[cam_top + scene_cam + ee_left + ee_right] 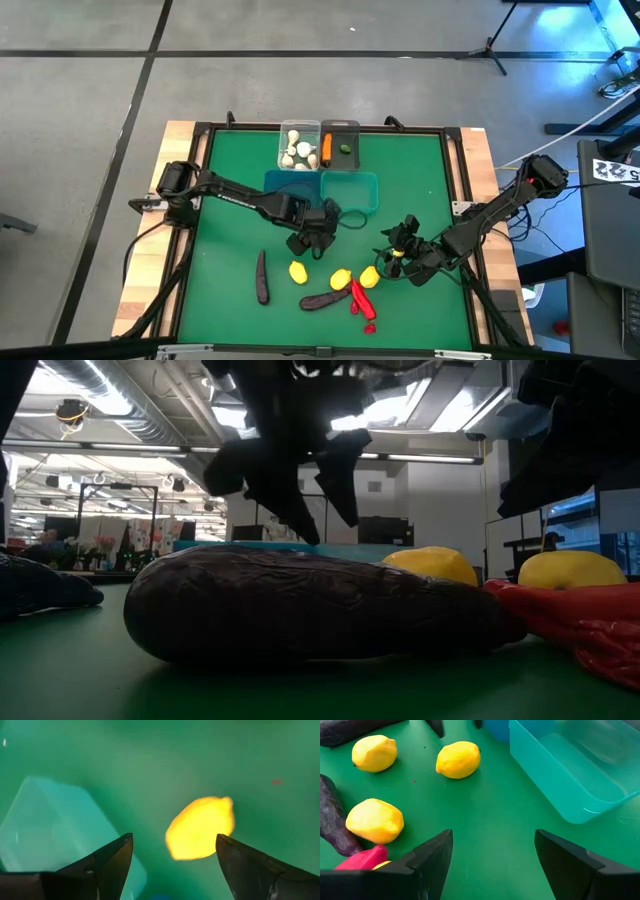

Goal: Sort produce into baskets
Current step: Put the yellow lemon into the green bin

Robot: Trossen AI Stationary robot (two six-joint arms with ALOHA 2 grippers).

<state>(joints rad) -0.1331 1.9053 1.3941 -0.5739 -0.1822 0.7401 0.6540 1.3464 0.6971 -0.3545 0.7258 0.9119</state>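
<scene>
A green mat [230, 200] was laid beneath the claws, framed by a wooden table [180, 140], with a tripod [490, 45] well beyond.

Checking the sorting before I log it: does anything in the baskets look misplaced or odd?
One thing: the dark grey basket holds an orange carrot together with a small green piece, two kinds in one bin. The clear basket holds only white garlic bulbs. Nothing looks tipped or spilled.
</scene>
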